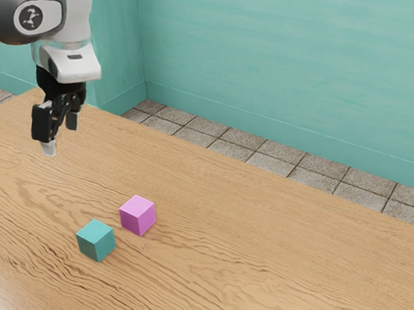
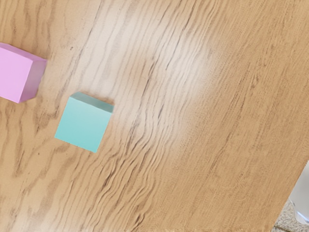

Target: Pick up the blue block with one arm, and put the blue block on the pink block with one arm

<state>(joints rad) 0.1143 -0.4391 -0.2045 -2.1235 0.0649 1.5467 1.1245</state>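
resting blue block [image 1: 95, 239] beside pink block [image 1: 138, 215]

Ext side-on, wide; wrist top-down, near; share blue block [image 1: 95, 239], pink block [image 1: 138, 215].

TABLE: wood-grain table [image 1: 269, 267] seen from centre to 6 o'clock | FLOOR: grey-brown tiles [image 1: 303, 166] laid beyond it toward 2 o'clock | WALLS: teal walls [image 1: 293, 53] joined in a corner at 11 o'clock | LIGHT: pale sheen [image 2: 159, 72] cast on tabletop
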